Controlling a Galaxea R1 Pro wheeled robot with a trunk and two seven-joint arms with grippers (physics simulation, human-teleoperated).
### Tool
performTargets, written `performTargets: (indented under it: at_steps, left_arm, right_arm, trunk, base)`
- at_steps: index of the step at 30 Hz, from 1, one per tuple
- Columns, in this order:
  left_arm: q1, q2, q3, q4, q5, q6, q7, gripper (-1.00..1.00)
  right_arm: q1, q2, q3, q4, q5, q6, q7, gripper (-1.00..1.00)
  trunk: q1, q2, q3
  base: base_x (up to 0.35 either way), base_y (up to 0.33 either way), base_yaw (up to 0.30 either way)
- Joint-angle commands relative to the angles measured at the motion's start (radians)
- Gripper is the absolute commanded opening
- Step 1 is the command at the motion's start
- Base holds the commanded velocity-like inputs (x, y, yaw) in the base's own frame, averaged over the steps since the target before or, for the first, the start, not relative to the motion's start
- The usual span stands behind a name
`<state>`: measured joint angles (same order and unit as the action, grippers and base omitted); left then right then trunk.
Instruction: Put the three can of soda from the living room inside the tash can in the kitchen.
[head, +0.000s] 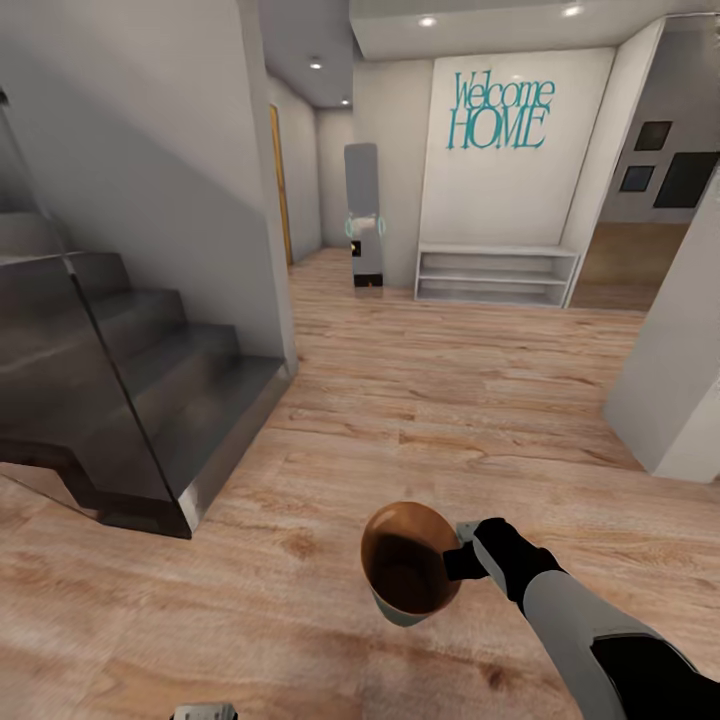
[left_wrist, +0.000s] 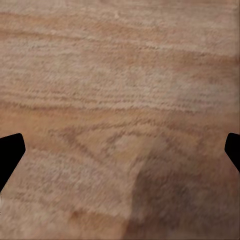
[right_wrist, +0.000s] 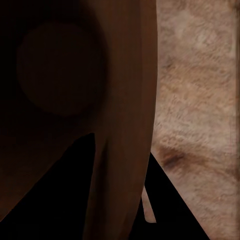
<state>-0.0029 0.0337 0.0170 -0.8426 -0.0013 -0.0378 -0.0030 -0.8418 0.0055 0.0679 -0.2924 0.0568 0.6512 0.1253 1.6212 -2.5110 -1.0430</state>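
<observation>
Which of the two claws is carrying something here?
The right claw: it grips the rim of the tash can, held above the wood floor. The left claw is open over bare planks.

Right arm (head: 575, 620): grey forearm, black wrist, black pincer (head: 462, 560).

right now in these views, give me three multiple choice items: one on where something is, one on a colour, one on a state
1. Where is the staircase?
A. at the head view's left
B. behind the shelf unit
C. under the sign

2. What colour is the inside of the tash can?
A. bright white
B. copper-brown
C. green

3. What state is the right gripper in?
A. wide open over the floor
B. shut on the tash can's rim
C. resting on the stairs

Answers:
1. A: the grey steps stand at the left side, beside the wood floor.
2. B: its glossy interior looks copper-brown.
3. B: the wrist view shows a finger on each side of the bin's wall, and the bin hangs above the floor.
</observation>
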Motion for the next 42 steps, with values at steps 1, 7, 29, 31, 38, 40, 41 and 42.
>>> performTargets:
  at_steps: [1,7,29,31,38,40,41,42]
  left_arm:
    - [0.000,0.000,0.000,0.000,0.000,0.000,0.000,1.00]
    - [0.000,0.001,0.000,0.000,0.000,0.001,0.000,1.00]
    - [0.001,0.002,-0.001,-0.001,0.000,0.001,-0.001,1.00]
    - [0.000,0.003,-0.001,0.000,0.000,0.001,-0.001,1.00]
    - [0.000,0.003,-0.002,0.000,0.000,0.001,-0.003,1.00]
    - [0.000,0.003,-0.002,0.000,0.000,0.001,-0.003,1.00]
    - [0.000,0.003,-0.002,0.000,0.000,0.001,-0.003,1.00]
    - [0.000,0.003,-0.002,0.000,0.000,0.001,-0.003,1.00]
  right_arm:
    - [0.000,0.000,-0.005,-0.001,-0.015,0.001,0.006,-1.00]
    - [0.000,0.004,-0.005,-0.001,-0.015,0.001,0.005,-1.00]
    - [0.007,0.020,0.002,0.001,-0.014,-0.001,0.002,-1.00]
    - [0.007,0.023,0.002,0.001,-0.014,-0.001,0.002,-1.00]
    - [0.009,0.030,0.002,0.001,-0.014,-0.001,0.002,-1.00]
    - [0.009,0.030,0.002,0.001,-0.014,-0.001,0.002,-1.00]
    - [0.009,0.031,0.002,0.001,-0.014,-0.001,0.002,-1.00]
    - [0.009,0.031,0.001,0.001,-0.014,-0.001,0.002,-1.00]
  trunk:
    - [0.000,0.000,0.004]
    - [-0.003,0.002,0.027]
    - [-0.013,0.007,0.112]
    - [-0.014,0.007,0.120]
    - [-0.017,0.009,0.147]
    - [-0.018,0.009,0.155]
    - [-0.018,0.010,0.159]
    - [-0.019,0.010,0.163]
  base:
    - [0.000,0.000,0.000]
    - [0.000,0.000,0.000]
    - [0.000,0.000,0.000]
    - [0.000,0.000,0.000]
    - [0.000,0.000,0.000]
    - [0.000,0.000,0.000]
    - [0.000,0.000,0.000]
    - [0.000,0.000,0.000]
